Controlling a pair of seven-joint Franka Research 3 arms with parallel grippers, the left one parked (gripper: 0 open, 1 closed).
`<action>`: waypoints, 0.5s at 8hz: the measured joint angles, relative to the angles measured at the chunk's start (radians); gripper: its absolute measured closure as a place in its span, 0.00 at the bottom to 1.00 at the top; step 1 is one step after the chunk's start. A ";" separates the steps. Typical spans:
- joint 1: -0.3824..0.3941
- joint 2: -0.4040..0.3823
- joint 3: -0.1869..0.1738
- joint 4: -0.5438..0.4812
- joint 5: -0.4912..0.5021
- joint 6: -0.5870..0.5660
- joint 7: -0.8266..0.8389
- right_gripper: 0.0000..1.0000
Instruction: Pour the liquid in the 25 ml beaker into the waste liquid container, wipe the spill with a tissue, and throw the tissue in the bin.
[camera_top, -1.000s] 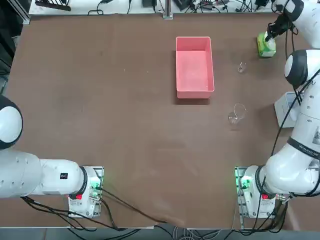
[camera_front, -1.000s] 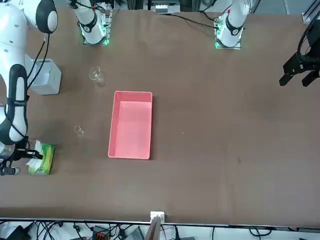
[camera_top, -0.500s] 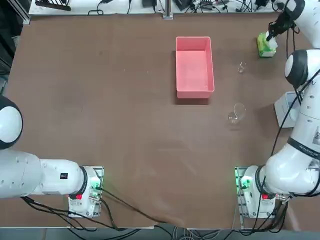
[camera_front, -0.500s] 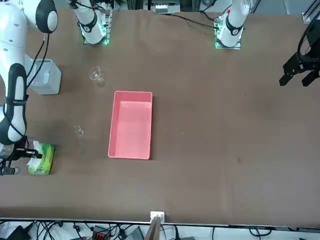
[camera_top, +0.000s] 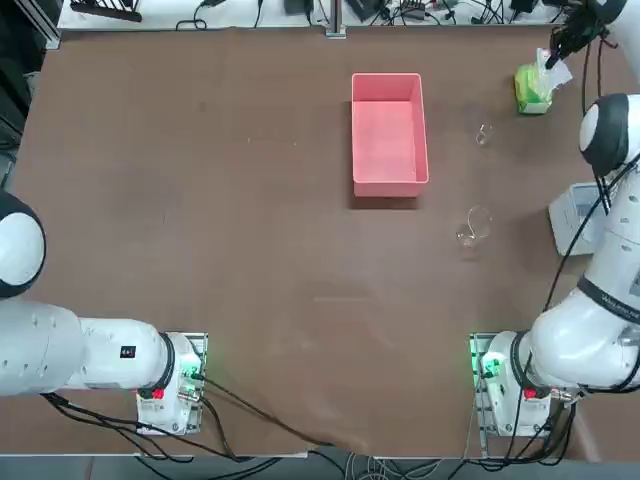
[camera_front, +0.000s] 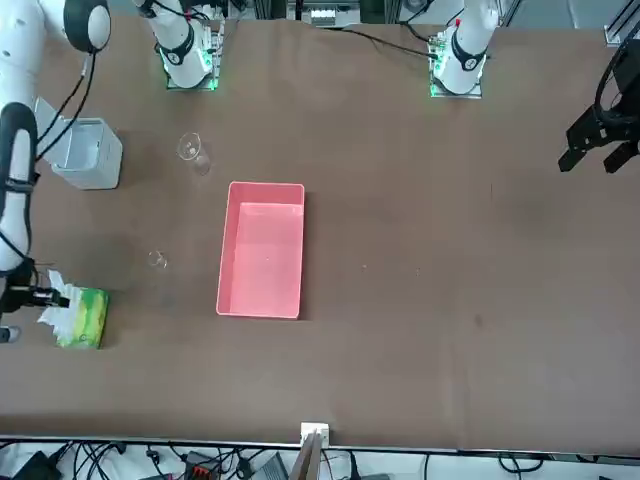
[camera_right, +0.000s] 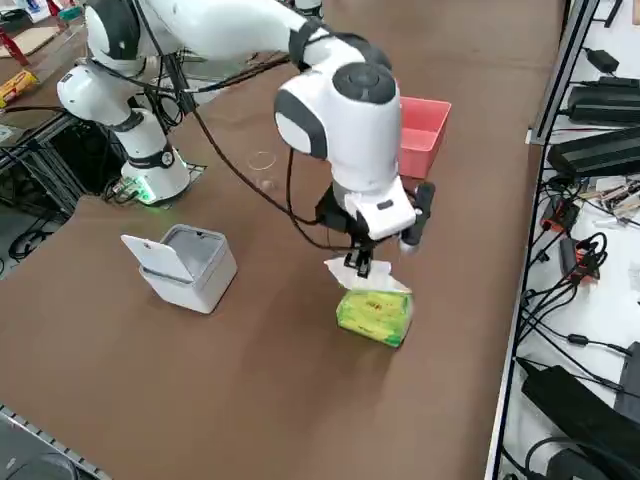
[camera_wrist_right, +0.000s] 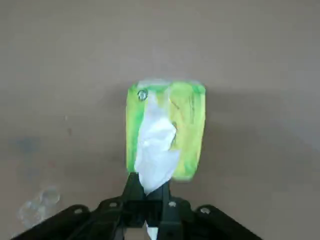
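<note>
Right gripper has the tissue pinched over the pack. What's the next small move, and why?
Probably lift a bit more, straight up. The right gripper is shut on the tissue, but the sheet's far end appears to run into the green pack, so it may not be free. Once clear, carry it toward the small beaker.

overhead, front, side, wrist views share table (camera_top: 250, 250)

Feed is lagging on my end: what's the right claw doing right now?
Right claw: closed on the tissue, above the green tissue pack, the sheet stretched up from the pack.
</note>
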 joint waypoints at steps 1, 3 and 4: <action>0.000 -0.039 0.000 0.002 -0.012 -0.057 -0.001 0.98; 0.009 -0.115 0.001 0.003 -0.014 -0.174 -0.005 0.98; 0.023 -0.141 0.002 0.002 -0.014 -0.218 -0.005 0.98</action>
